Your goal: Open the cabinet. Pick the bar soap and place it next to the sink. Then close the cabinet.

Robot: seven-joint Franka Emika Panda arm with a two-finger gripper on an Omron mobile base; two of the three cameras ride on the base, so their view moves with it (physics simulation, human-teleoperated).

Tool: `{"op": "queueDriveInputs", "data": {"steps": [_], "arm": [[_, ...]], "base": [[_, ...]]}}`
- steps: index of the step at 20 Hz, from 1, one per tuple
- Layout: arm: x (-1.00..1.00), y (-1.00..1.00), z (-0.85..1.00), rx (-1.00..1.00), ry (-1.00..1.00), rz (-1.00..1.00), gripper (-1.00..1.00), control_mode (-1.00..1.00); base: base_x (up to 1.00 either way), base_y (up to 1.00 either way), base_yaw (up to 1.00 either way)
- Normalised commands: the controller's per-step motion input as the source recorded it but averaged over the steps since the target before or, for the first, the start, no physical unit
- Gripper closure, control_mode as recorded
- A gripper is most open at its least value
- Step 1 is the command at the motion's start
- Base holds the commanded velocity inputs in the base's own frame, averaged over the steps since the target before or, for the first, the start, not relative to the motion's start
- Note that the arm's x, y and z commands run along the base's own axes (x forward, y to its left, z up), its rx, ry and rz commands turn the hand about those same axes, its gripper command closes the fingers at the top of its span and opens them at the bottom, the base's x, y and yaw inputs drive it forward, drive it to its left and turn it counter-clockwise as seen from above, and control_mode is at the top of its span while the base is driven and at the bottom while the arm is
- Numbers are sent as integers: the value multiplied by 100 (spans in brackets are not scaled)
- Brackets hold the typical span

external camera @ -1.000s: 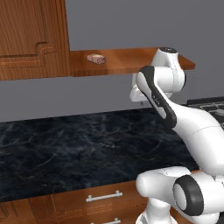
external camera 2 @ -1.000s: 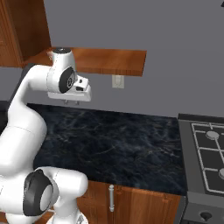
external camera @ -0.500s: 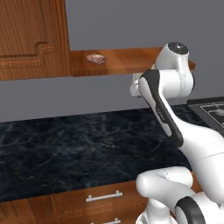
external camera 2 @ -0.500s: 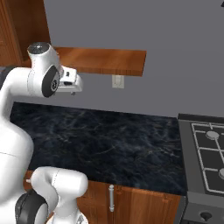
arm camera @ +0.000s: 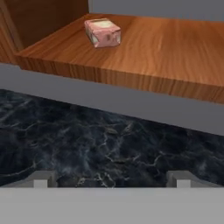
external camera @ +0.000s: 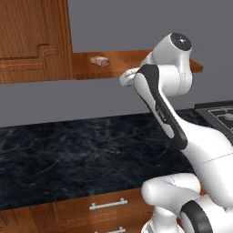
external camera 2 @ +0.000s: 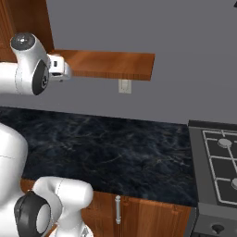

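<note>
Cabinet (external camera: 32,41) door shut, shelf (arm camera: 166,48) beside it open, so soap (arm camera: 103,32) reachable from front. Soap lying flat on shelf, near left end, close to cabinet wall; also seen in left base view (external camera: 100,61). Gripper (arm camera: 109,178) parted, holding nothing, tips wide apart at bottom of hand view. Hand at or just above shelf edge level, aimed forward and slightly down toward soap, well apart from it. Arm raised high, elbow bent, wrist turned toward shelf. Counter (external camera: 68,154) dark below. Probably approach step; pick not yet done.

claw (arm camera: 111,181) tips mostly cut off
</note>
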Motion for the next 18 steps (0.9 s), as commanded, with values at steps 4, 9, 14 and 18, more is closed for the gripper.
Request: {"op": "queueDriveInputs", "data": {"steps": [4,9,14,18], "arm": [[41,20,56,1,-1,8,-100,-100],[78,20,2,0,-3,3,-100,-100],[69,27,0,0,-4,2,-100,-100],[72,18,-16,0,0,0,-100,-100]], "base": [[0,0,0],[0,0,0],[0,0,0],[0,0,0]]}}
